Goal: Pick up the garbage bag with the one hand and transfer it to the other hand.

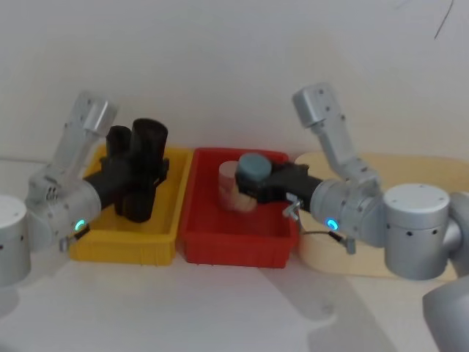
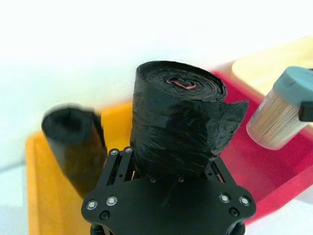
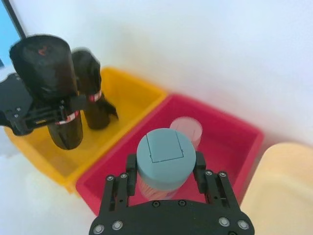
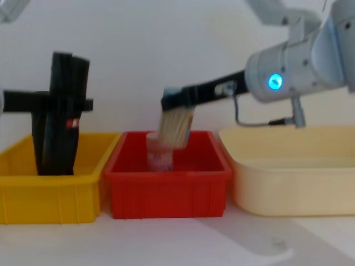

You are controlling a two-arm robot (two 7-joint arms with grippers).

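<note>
The garbage bag, a straight black roll with a small red-and-white label, stands upright over the yellow bin. My left gripper, on the arm with the green-teal ring, is shut on its middle; the left wrist view shows the bag between the fingers. Whether its lower end touches the bin floor I cannot tell. My right gripper, on the arm with the blue ring, hangs over the red bin, shut on a clear jar with a grey-blue lid.
A second black roll with a flared bottom stands in the yellow bin just behind the held bag. Another small jar sits in the red bin. A cream tub stands on the right, under my right arm.
</note>
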